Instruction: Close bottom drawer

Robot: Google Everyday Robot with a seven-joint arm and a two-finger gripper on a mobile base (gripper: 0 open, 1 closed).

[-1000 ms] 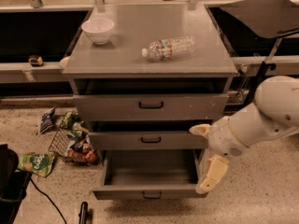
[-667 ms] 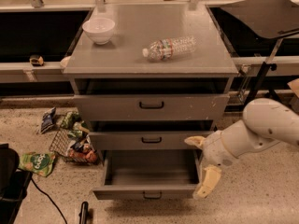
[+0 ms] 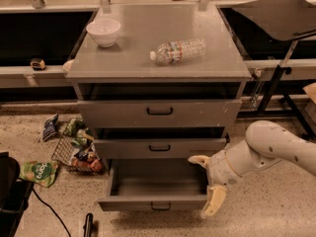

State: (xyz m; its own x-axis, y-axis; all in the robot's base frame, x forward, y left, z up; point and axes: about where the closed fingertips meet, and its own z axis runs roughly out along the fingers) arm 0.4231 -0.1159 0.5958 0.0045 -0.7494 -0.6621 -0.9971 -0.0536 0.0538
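Bottom drawer [image 3: 148, 202] of grey three-drawer cabinet [image 3: 123, 63], wide low front with small black handle [image 3: 161, 207]: pulled well out. Judged rigid, light, free-sliding. Push flat on front near handle, not at corner, to avoid racking. Cream two-finger gripper [image 3: 207, 181] beside right front corner, fingers [image 3: 216, 205] spread apart.
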